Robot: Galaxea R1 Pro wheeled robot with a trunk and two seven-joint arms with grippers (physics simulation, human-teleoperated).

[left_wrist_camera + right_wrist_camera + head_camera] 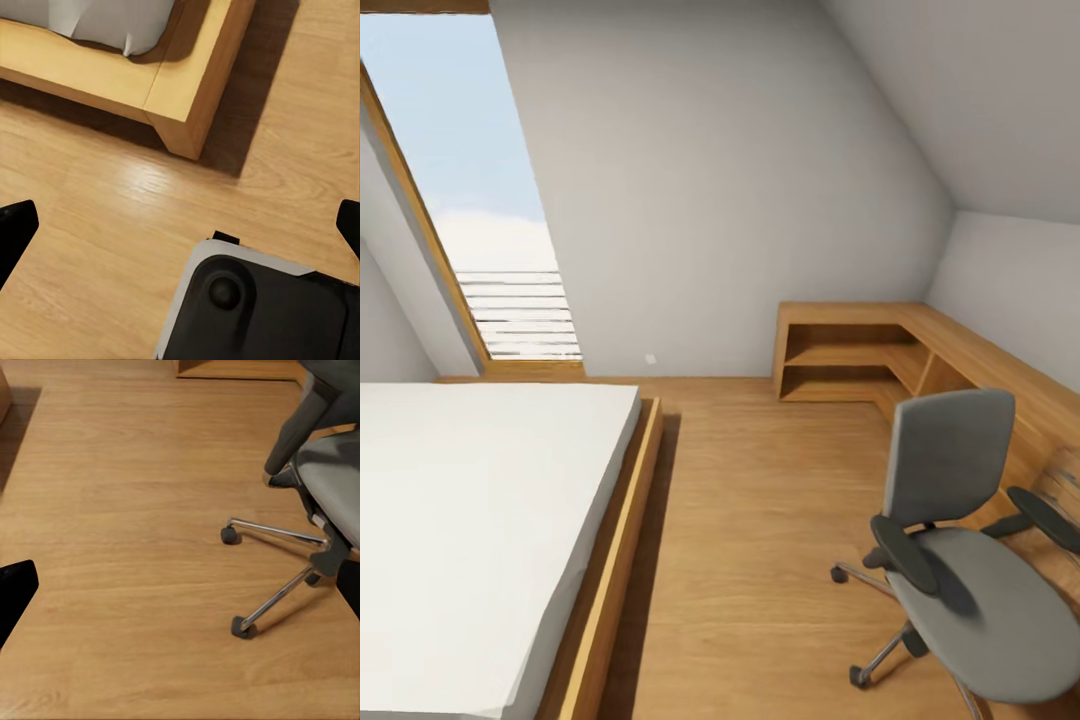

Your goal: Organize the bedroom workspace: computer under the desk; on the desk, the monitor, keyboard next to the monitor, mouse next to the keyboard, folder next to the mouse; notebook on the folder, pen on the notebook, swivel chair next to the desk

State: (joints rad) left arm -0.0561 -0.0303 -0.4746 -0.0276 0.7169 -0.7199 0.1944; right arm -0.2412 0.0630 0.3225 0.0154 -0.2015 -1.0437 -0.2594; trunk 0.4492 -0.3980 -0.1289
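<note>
A low bed with a white mattress point(480, 520) in a light wooden frame point(615, 560) stands on the honey-coloured wooden plank floor point(760, 520) of an attic bedroom. A tall slanted window with a barred railing outside cuts the sloping grey wall, while an open wooden corner shelf unit point(850, 355) sits against the far wall.

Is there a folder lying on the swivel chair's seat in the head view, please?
No, the swivel chair shows a bare grey seat with nothing lying on it.
</note>
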